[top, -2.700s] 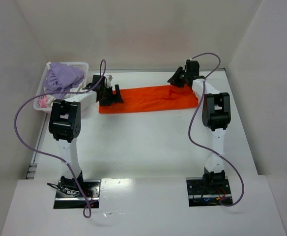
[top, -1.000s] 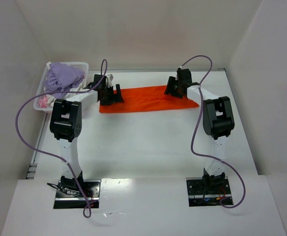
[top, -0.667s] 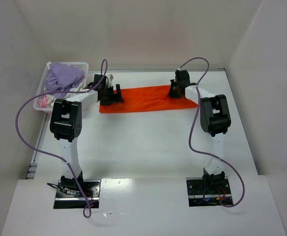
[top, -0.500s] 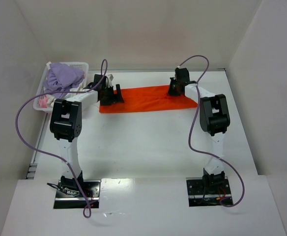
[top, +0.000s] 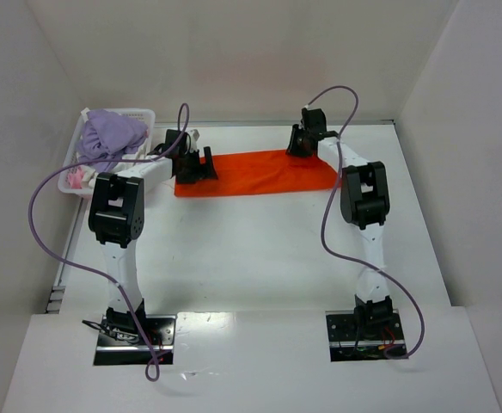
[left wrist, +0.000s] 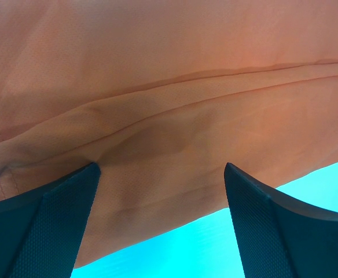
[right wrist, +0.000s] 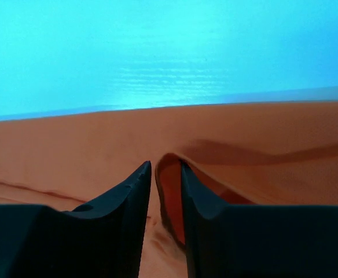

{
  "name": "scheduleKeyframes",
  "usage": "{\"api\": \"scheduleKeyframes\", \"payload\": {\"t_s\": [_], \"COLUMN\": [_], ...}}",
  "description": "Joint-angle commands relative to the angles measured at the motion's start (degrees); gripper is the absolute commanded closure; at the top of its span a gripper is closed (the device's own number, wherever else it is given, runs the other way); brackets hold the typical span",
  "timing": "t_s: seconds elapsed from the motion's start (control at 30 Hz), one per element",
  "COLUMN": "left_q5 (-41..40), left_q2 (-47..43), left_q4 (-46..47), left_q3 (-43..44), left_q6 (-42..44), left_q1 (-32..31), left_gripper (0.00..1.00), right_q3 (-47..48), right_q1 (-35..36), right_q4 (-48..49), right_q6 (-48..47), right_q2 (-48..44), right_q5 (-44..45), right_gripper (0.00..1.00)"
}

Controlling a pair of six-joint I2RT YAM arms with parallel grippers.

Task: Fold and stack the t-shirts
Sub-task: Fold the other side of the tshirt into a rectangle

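A vivid orange t-shirt (top: 251, 175) lies as a long folded strip across the far part of the table. My left gripper (top: 197, 168) hovers low over its left end, wide open, with cloth and the shirt's near hem between its fingers (left wrist: 162, 174). My right gripper (top: 299, 146) is at the shirt's far edge near the right end. Its jaws (right wrist: 165, 168) stand almost together, with a raised fold of the orange t-shirt (right wrist: 70, 145) loose between them. Only cloth shows between the fingertips.
A white lattice basket (top: 141, 114) stands at the far left with a purple garment (top: 110, 133) heaped in it and something pink (top: 76, 177) at its near end. White walls enclose the table on three sides. Purple cables loop off both arms.
My right gripper has moved left and toward the far edge of the shirt and narrowed its jaws around a loose fold. The shirt's right end has pulled in slightly. The left arm is unmoved.
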Motion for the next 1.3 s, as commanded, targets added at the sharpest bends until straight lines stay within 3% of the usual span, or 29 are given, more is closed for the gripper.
{"api": "scheduleKeyframes", "payload": {"t_s": [0.0, 0.1, 0.17, 0.3, 0.43, 0.53, 0.63, 0.77, 0.9, 1.07, 1.27], "left_q5": [0.01, 0.01, 0.01, 0.01, 0.01, 0.01, 0.63, 0.63, 1.15, 1.15, 1.15], "left_q2": [3.31, 3.31, 3.31, 3.31, 3.31, 3.31, 3.31, 3.31, 2.79, 2.78, 3.31], "left_q4": [-2.82, -2.82, -2.82, -2.82, -2.82, -2.82, -2.82, -2.82, -2.82, -2.82, -2.82], "left_q3": [-0.13, -0.13, -0.13, -0.13, -0.13, -0.13, -0.13, -0.13, -0.13, -0.13, -0.13], "left_q6": [1.25, 1.25, 1.78, 1.78, 1.78, 1.78, 1.78, 1.26, 1.25, 1.25, 1.25], "left_q1": [-0.61, -0.61, -0.61, -0.61, -0.61, -0.61, -1.13, -1.14, -1.14, -1.14, -1.14], "left_gripper": [0.04, 0.04, 0.04, 0.04, 0.04, 0.04, 0.04, 0.04, 0.04, 0.04, 0.04], "right_q3": [3.32, 3.85, 4.37, 2.27, -2.11, -6.94, -14.83, -22.60, -26.29, -25.78, -23.05], "right_q1": [-0.15, -0.15, -0.15, -0.15, -0.15, -0.15, -0.15, -0.15, -0.15, -0.15, -0.15], "right_q4": [-3.00, -3.00, -3.00, -1.52, 0.07, 0.07, 1.73, 3.67, 3.68, 4.20, 3.68], "right_q6": [-1.82, -2.35, -2.95, -4.19, -4.72, -4.72, -4.72, -2.53, -0.59, -0.07, -0.06], "right_q2": [2.17, 1.57, -0.10, -6.25, -13.89, -19.26, -23.57, -25.42, -23.49, -19.36, -14.97], "right_q5": [-0.57, 0.92, 1.71, 3.99, 5.32, 7.42, 8.75, 9.27, 9.27, 9.80, 11.47], "right_gripper": [0.66, 0.53, 0.51, 0.34, 0.23, 0.22, 0.35, 0.67, 0.83, 0.91, 0.91]}}
